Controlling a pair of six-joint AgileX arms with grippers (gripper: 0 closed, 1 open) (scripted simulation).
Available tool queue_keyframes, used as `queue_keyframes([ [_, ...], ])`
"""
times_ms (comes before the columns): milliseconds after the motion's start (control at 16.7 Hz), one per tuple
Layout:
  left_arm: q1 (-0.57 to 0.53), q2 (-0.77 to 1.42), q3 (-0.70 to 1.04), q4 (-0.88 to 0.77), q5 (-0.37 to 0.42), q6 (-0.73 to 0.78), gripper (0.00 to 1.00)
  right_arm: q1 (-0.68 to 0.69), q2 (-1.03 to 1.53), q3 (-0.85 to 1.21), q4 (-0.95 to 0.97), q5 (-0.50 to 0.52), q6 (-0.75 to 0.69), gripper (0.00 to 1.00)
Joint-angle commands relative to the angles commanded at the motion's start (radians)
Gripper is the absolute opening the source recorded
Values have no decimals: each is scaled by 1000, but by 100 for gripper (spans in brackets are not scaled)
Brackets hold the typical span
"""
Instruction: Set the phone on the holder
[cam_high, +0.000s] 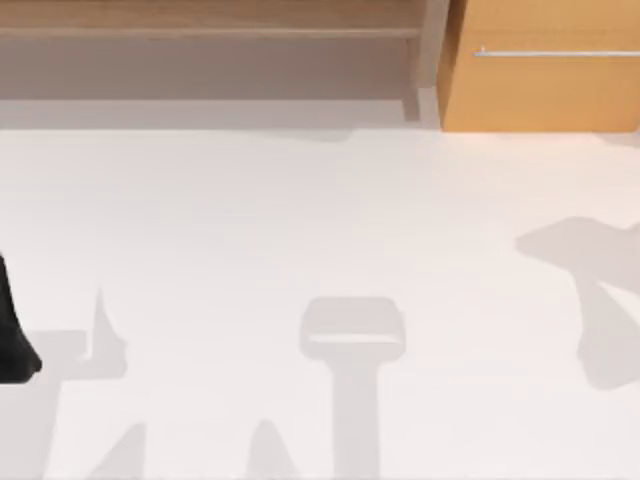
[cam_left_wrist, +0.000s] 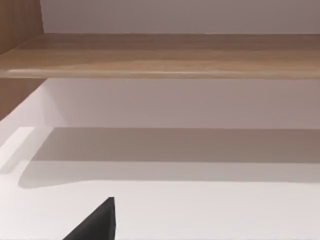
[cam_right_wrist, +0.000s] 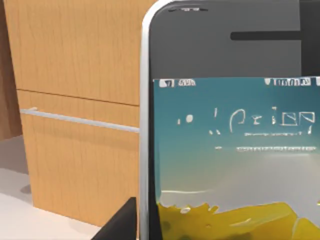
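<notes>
Fingers (cam_right_wrist: 120, 226) of the right gripper (cam_right_wrist: 200, 235) seem clenched on the phone (cam_right_wrist: 225, 125), one dark tip against its silver rim; the phone is held upright off the table (cam_high: 300, 200), before the wooden cabinet (cam_right_wrist: 75, 100); so pickup looks done. Carrying it to the holder, not in view, remains; the left arm (cam_high: 12, 335) sits parked at the table's left edge.

One phone (cam_right_wrist: 230, 150), one cabinet (cam_high: 540, 70).
</notes>
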Motion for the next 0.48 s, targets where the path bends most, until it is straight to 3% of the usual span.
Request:
queue_keyframes([
  [480,0,0,0,0,0,0,100,0,0,0,0,0,0,75],
])
